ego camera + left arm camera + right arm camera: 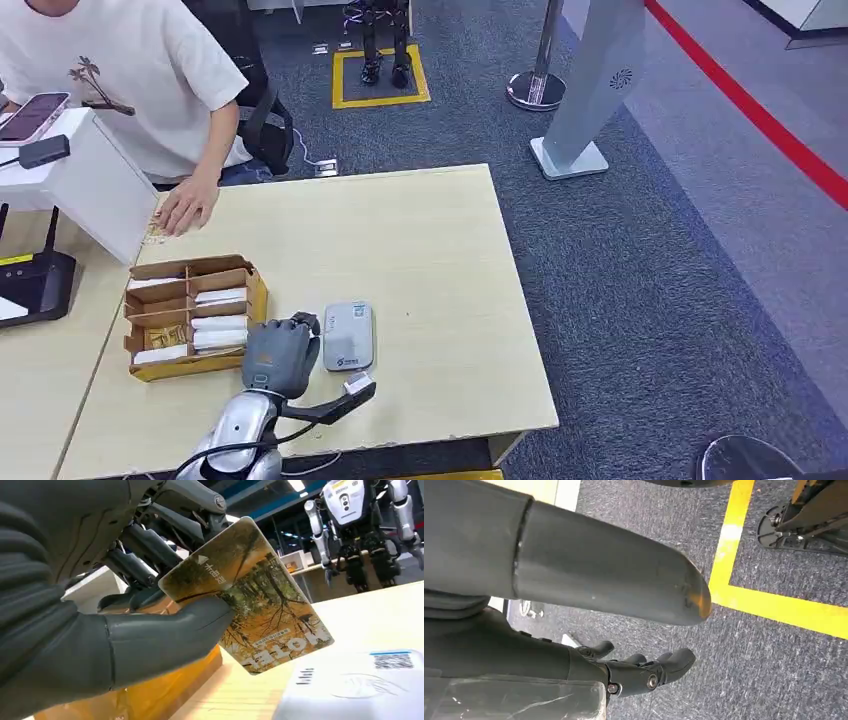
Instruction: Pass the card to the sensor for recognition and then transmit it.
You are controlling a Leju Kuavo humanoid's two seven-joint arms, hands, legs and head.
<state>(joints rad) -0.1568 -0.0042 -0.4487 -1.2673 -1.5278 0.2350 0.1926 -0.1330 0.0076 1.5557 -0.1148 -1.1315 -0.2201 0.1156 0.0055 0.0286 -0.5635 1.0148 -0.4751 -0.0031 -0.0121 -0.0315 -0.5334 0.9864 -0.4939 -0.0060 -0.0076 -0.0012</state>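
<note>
In the head view the left hand (280, 352) sits low and left of centre on the counter (430, 250), its back to the camera, so what it holds is hidden there. The left wrist view shows it: thumb and fingers (150, 545) clamped on the card (260, 600), a forest print with "HOTEL" lettering upside down. The card is tilted, raised off the counter, its lower corner above the white sensor (348, 335), which lies just right of the hand. In the wrist view the sensor is cut off by the lower right edge and shows a code label.

The right hand (644, 672) hangs over the floor, fingers open with nothing in them; its thumb blocks much of that frame.

Left of the left hand stands a cardboard box (190, 315) with compartments of white cards. A person (130, 80) at upper left, cut off by the frame edge, rests a hand (187, 208) on the counter's far corner. A white stand (95, 185) carries a phone (33, 117).

The counter is pale wood. The floor is grey carpet (640, 300) with a yellow square (380, 75) at top centre and a red line (760, 115) at upper right.
</note>
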